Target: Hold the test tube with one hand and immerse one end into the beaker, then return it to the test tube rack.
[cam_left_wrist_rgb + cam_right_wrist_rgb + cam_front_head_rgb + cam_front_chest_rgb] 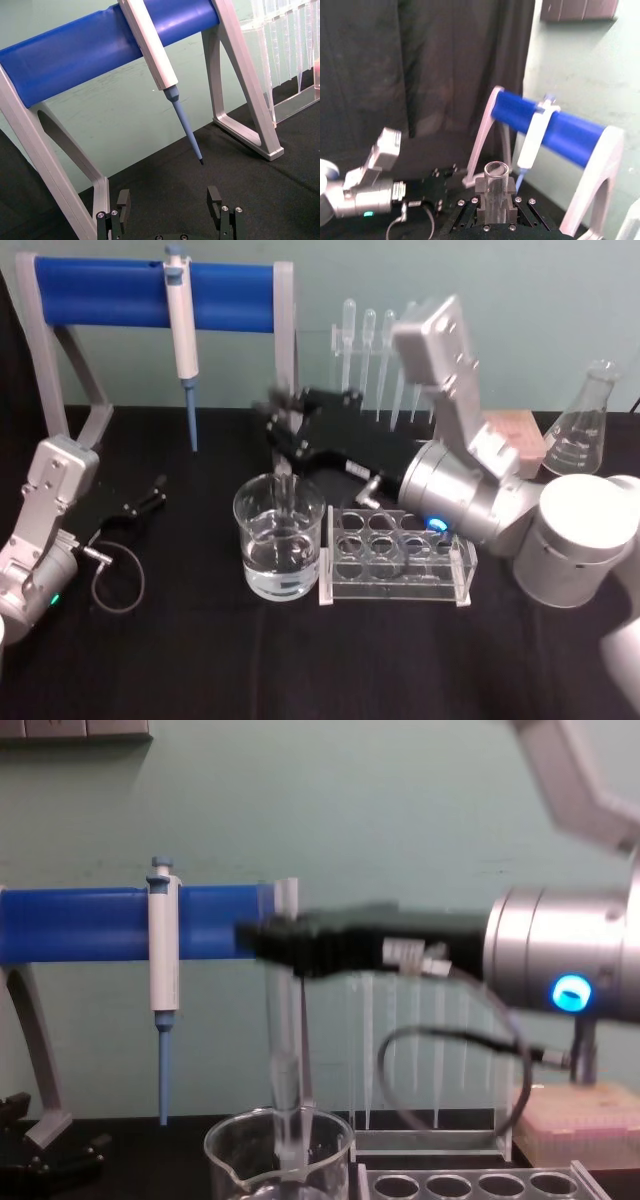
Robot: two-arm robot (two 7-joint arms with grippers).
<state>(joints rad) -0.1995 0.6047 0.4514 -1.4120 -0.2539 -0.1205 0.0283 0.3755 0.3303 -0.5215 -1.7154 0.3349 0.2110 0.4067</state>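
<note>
Reaching in from the right of the head view, the right gripper [288,430] is seen above the beaker [279,548], its fingers pinched on the test tube [285,490]. The tube is held upright, and in the chest view its lower end [285,1120] is seen passing below the beaker's rim [280,1145] into the glass. Clear liquid is seen in the lower part of the beaker in the head view; whether the tube's tip reaches it cannot be told. In the right wrist view the tube's open rimmed top [496,172] is shown standing up between the black fingers [481,186], which are pressed against its sides.

The beaker is placed at the lower centre of the head view on the black counter [180,660], just beside a clear tube rack [395,555] on its right. A blue-barred stand [150,295] is seen at the upper left, with a white-and-blue pipettor [183,340] hung from it. A row of thin pipettes [370,350] is seen behind the right arm, and a conical flask [585,420] at the right edge.

The left gripper [145,500] is parked at the left of the head view, low over the counter. In the left wrist view its fingers [215,202] are shown spread apart, with nothing between them.
</note>
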